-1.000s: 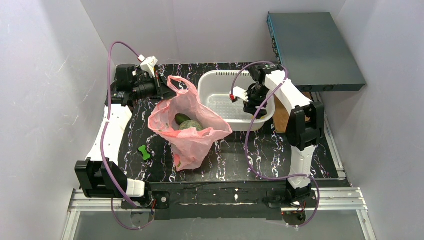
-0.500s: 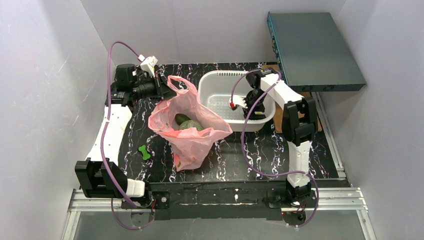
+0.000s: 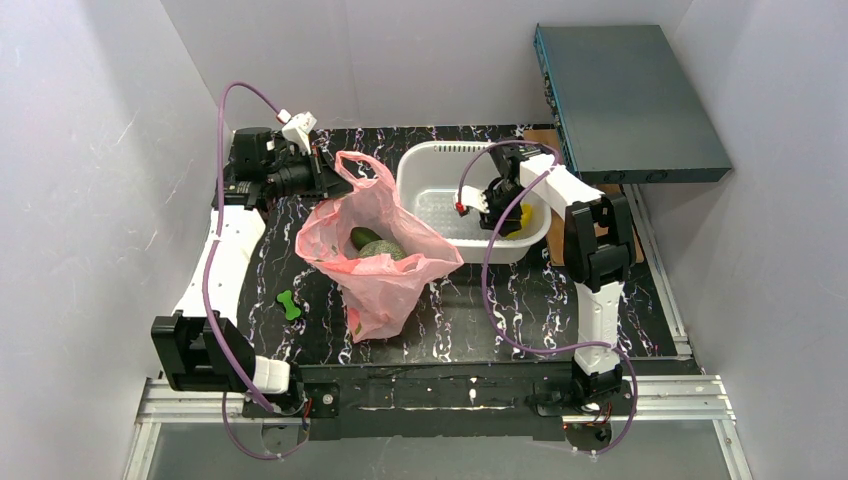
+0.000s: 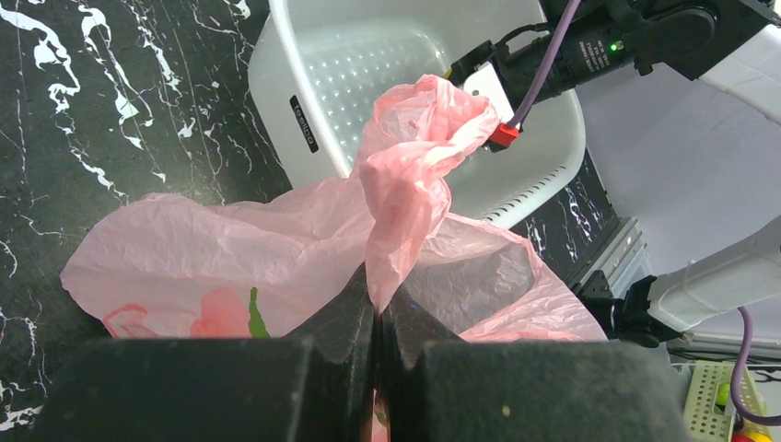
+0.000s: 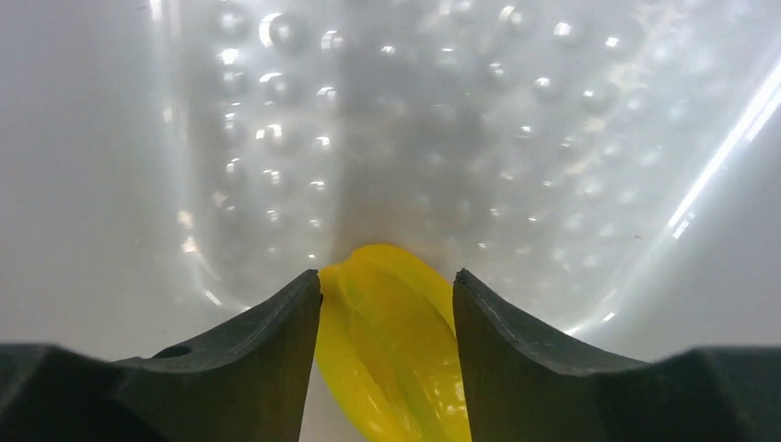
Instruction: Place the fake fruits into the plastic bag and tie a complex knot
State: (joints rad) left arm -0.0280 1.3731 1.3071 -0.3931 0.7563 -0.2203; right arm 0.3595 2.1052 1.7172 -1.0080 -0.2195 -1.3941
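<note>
The right gripper (image 5: pixel 387 299) reaches down inside the white perforated plastic basket (image 3: pixel 432 152), close to its right wall. Its two fingers (image 5: pixel 272 345) stand part-way spread on either side of the small yellow fruit (image 5: pixel 391 354), and both inner faces look to be against it. The fruit lies on the basket floor near the curved wall.

The left gripper (image 4: pixel 377 308) is pressed together on a twisted handle loop of the thin translucent pink plastic bag (image 3: pixel 385 280) and holds it up at the far left of the black marbled table (image 3: pixel 480 305). The bag's mouth gapes upward, and its right side lies just beside the basket's left rim. The round grey-green netted melon (image 3: pixel 385 250) and the dark green avocado (image 3: pixel 364 237) sit touching inside the bag.

Bare table runs along the near edge in front of the bag and basket. A bright green bone-shaped toy (image 3: pixel 290 304) lies apart to the bag's near left. White walls close in on the left, the back and the right. A dark grey flat box (image 3: pixel 630 90) leans at the far right corner, near the basket.

The yellow fruit's lower end is cut off by the bottom of the wrist view, and from above only a sliver of it shows beside the gripper. The melon and avocado show only in part, past the bag's crumpled rim. Whether the fruit is off the basket floor cannot be told.
</note>
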